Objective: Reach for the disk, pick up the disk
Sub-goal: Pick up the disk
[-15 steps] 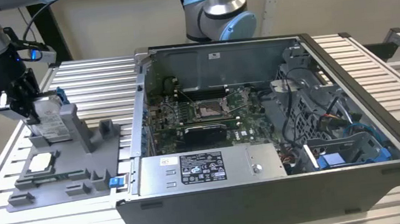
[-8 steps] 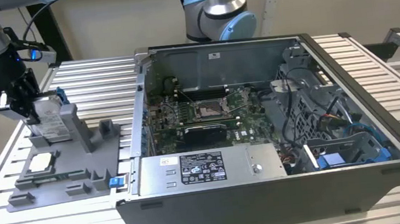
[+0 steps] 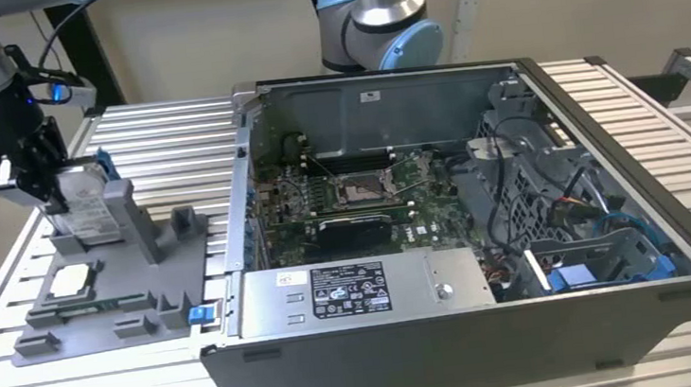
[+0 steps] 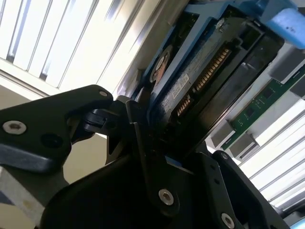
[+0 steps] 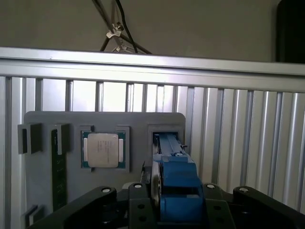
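The disk [image 3: 89, 210] stands on edge in a slot of the grey fixture [image 3: 139, 294] at the exterior view's left, its white label facing out and blue bracket along its edges. My gripper [image 3: 51, 188] comes down over its top, one finger on each side. In the first wrist view the blue bracket of the disk [image 5: 175, 174] sits between the black fingers of the gripper [image 5: 174, 202]. In the second wrist view a finger [image 4: 143, 143] lies against the disk [image 4: 200, 81]. The gripper looks shut on the disk, which rests in the slot.
A small square silver chip [image 3: 71, 280] lies in a pocket of the fixture beside the disk's slot. An open computer case [image 3: 486, 332] with a labelled power supply [image 3: 355, 292] stands at the exterior view's right. Another arm's base [image 3: 381, 28] rises behind it. Slatted metal table [image 3: 150, 136] underneath.
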You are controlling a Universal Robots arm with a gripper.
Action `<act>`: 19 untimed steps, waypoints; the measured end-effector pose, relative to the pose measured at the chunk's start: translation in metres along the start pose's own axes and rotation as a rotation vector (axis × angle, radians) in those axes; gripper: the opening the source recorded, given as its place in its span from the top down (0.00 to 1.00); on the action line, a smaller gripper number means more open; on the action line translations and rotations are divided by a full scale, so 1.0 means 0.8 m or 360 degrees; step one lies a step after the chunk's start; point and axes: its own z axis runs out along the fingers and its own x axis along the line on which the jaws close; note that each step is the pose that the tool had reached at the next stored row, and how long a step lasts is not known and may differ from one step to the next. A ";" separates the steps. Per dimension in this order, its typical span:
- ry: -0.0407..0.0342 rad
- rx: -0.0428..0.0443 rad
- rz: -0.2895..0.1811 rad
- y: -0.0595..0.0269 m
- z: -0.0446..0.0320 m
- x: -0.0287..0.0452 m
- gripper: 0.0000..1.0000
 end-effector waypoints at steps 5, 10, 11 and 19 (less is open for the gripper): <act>0.0000 0.0000 0.0000 0.000 -0.0083 -0.0002 1.00; 0.0000 0.0000 0.0000 0.000 -0.0141 -0.0003 1.00; 0.0000 0.0000 0.0000 0.000 -0.0154 -0.0004 1.00; 0.0000 0.0000 0.0000 0.001 -0.0281 -0.0007 1.00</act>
